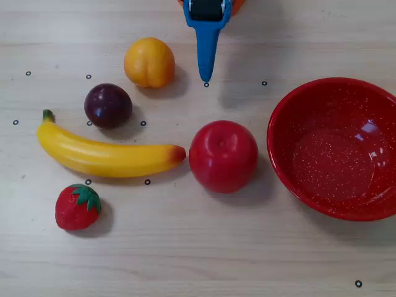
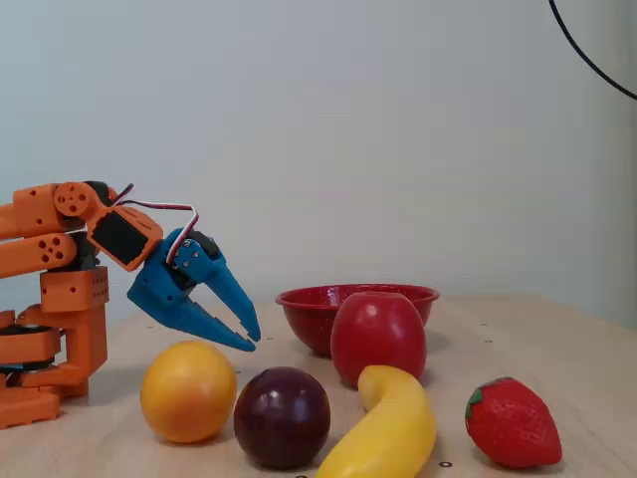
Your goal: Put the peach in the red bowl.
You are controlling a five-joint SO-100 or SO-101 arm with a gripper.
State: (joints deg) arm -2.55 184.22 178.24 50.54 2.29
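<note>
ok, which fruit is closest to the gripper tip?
The peach: the yellow-orange round fruit just left of the blue gripper in the overhead view. The plum, apple, banana and strawberry all lie farther off.

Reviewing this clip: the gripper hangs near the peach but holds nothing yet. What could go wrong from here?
1. The plum sits close beside the peach; a gripper finger might nudge it or grab the wrong fruit.
2. The apple stands close beside the red bowl, so a low carry could clip it.
3. The round peach may roll when pinched.
</note>
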